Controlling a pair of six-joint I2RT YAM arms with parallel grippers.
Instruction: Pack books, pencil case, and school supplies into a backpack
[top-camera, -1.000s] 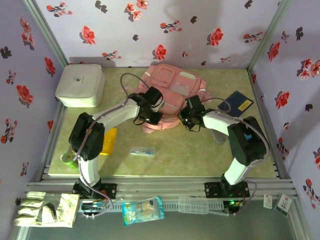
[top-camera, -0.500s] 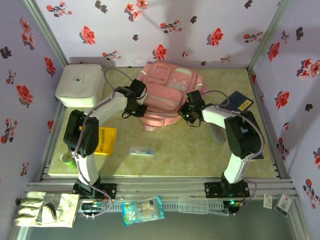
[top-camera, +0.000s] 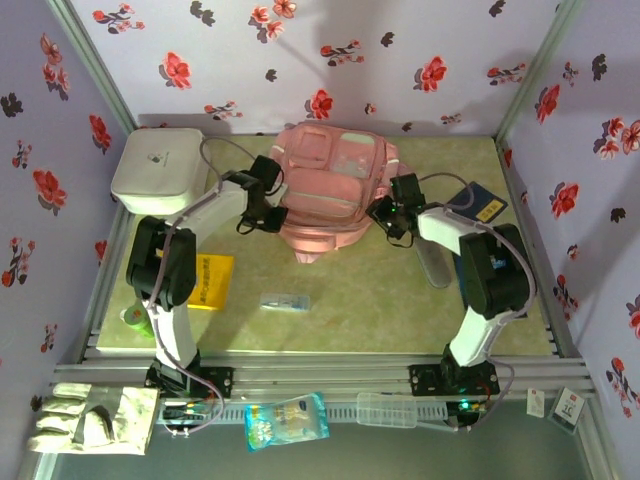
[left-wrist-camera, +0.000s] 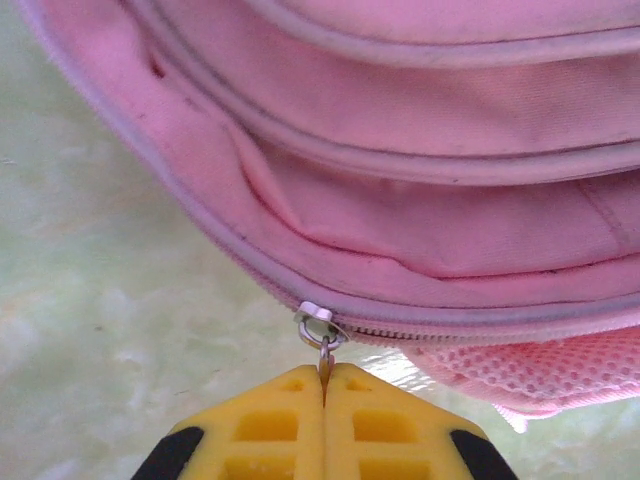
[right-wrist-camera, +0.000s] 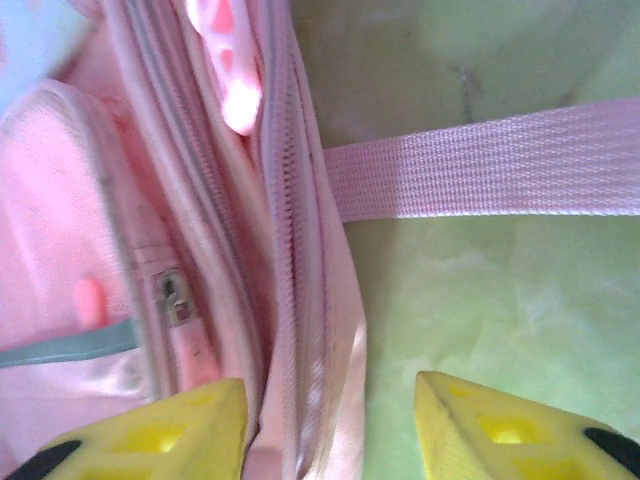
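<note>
Top external view has the pink backpack (top-camera: 330, 185) lying flat on the worktop (top-camera: 380, 310). The left hand (top-camera: 262, 213) is at the left edge of the backpack and the right hand (top-camera: 385, 215) is at its right edge. Left wrist view shows the left hand (left-wrist-camera: 325, 385) closed tight on the metal zipper pull (left-wrist-camera: 320, 328) at the seam of the backpack (left-wrist-camera: 420, 200). Right wrist view shows the right hand (right-wrist-camera: 330, 420) wide, with the zipper edge (right-wrist-camera: 290, 230) of the backpack between its fingers (right-wrist-camera: 150, 435); a pink strap (right-wrist-camera: 480, 175) lies beside. The yellow book (top-camera: 212, 280), the clear packet (top-camera: 285, 301) and the green roll (top-camera: 133, 317) lie on the near-left side of the backpack. The navy book (top-camera: 478, 207) and the grey pencil case (top-camera: 437, 265) lie to the right of it
</note>
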